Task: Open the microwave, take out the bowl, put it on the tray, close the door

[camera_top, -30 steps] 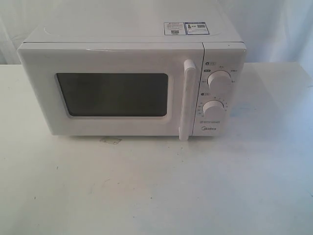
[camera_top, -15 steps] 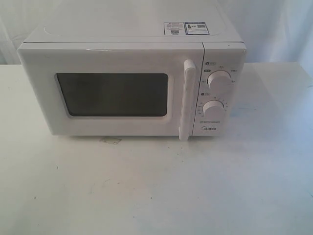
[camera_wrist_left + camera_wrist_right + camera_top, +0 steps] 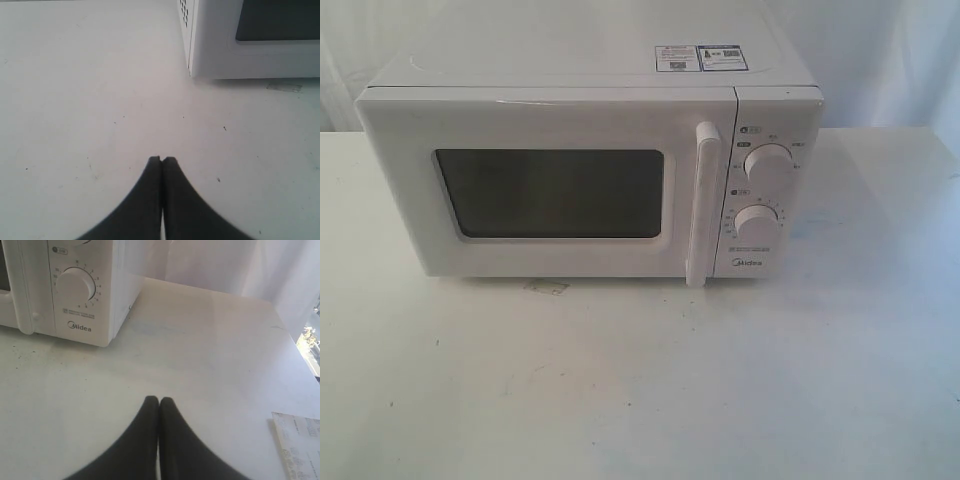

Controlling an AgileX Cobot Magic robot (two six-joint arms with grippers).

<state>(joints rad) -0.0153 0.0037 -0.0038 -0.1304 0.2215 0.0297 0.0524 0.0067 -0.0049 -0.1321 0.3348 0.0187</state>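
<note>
Nothing has been moved since a second ago: the microwave is still set toward the far edge of the table, its door shut flush and the handle upright. The left gripper is held over the tabletop off the microwave's left front corner, fingertips pressed together, empty. The right gripper is likewise clenched and empty, over the tabletop off the right front corner.
</note>
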